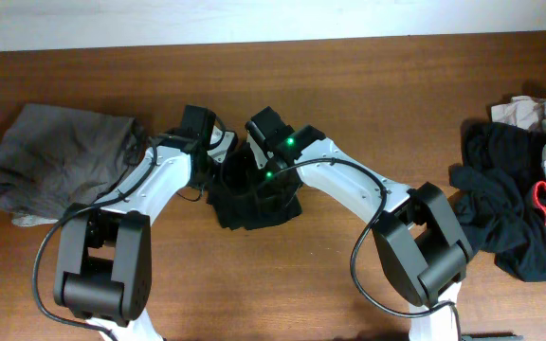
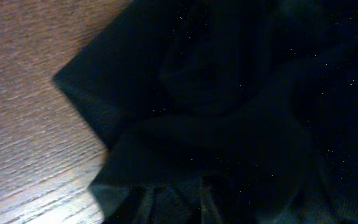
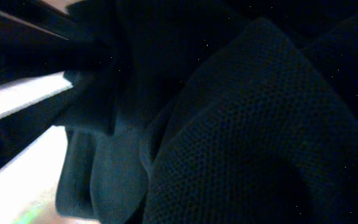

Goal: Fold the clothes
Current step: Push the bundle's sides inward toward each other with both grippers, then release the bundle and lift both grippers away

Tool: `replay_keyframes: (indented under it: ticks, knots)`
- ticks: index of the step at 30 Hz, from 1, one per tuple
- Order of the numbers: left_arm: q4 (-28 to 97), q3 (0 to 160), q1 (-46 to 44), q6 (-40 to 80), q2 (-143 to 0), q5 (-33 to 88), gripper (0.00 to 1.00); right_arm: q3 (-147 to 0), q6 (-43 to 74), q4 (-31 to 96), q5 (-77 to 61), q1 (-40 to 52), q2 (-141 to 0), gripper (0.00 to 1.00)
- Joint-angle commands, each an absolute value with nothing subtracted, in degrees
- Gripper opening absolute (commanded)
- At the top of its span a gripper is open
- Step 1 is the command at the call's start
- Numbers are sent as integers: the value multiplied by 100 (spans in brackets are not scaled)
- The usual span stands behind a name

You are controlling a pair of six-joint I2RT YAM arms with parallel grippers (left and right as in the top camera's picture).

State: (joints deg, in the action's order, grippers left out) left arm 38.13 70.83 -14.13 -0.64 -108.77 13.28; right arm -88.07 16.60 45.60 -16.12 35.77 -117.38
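Your overhead view is bright, even and sharp, with soft shadows on the table (image 1: 349,66); your left wrist view is dim, the black cloth (image 2: 229,112) almost featureless; your right wrist view is darkest, with blown-out glare at lower left and blur at upper left.

left arm (image 1: 159,175): base stood at lower left of the overhead frame; white forearm sloped up and right toward centre.
left wrist (image 1: 197,123): black housing, left of centre, tipped downward.
left gripper (image 1: 219,149): just left of centre, aimed right and down; finger spread could not be told.
right arm (image 1: 349,185): base stood at lower right; white link ran up and left toward centre.
right wrist (image 1: 275,133): black housing at centre, two green lights (image 1: 292,142) lit.
right gripper (image 1: 260,185): angled down at centre; fingers hidden.
spacing: grippers sat near each other; contact unclear.
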Motion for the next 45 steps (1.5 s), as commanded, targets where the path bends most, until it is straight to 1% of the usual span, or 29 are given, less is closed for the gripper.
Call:
replay_keyframes:
  ticks: [1, 3, 4, 6, 8, 12, 17, 19, 21, 24, 27, 32, 37, 39, 45]
  knots:
    - [3911, 7260, -1350, -108, -10864, 1037, 13, -8917, 1702, 4558, -2038, 3647, -11841, 4]
    - [4088, 7435, -1249, -106, -10702, 657, 14, -8917, 1702, 4578, -2036, 3642, -11841, 4]
    - [4191, 7524, -1199, -106, -10619, 523, 18, -8917, 1702, 4578, -2038, 3636, -11841, 4]
    - [4453, 7758, -1061, -106, -10359, 252, 21, -8917, 1702, 4580, -2038, 3627, -11841, 4]
    - [4626, 7964, -921, -108, -10079, 211, 23, -8917, 1702, 4576, -2038, 3625, -11841, 4]
    - [4676, 8040, -740, -108, -9612, 207, 31, -8947, 1678, 4744, -1975, 3546, -11806, 4]
    - [4768, 8040, -552, -108, -9325, 211, 32, -9181, 1527, 5682, -1310, 3168, -11640, 4]
    - [4772, 8040, -506, -106, -9279, 211, 32, -9286, 1424, 6147, -869, 2995, -11515, 4]
    - [4772, 8040, -504, -106, -9264, 211, 32, -9537, 1378, 6845, -12, 2766, -11354, 4]
    - [4775, 8040, -504, -106, -9264, 211, 33, -9839, 1376, 7391, 683, 2596, -11229, 4]
    - [4772, 8040, -502, -108, -9264, 211, 33, -10134, 1372, 7719, 1066, 2504, -11166, 4]
    - [4770, 8040, -502, -108, -9264, 211, 33, -10254, 1380, 7671, 1063, 2646, -11166, 4]
    - [4786, 8040, -504, -106, -9264, 213, 33, -10252, 1404, 7234, 679, 3028, -11281, 5]
    - [4831, 8040, -504, -106, -9264, 213, 33, -10243, 1525, 7063, 668, 3188, -11389, 7]
    - [4974, 8040, -504, -106, -9264, 215, 33, -10175, 1820, 6781, 558, 3588, -11828, 7]
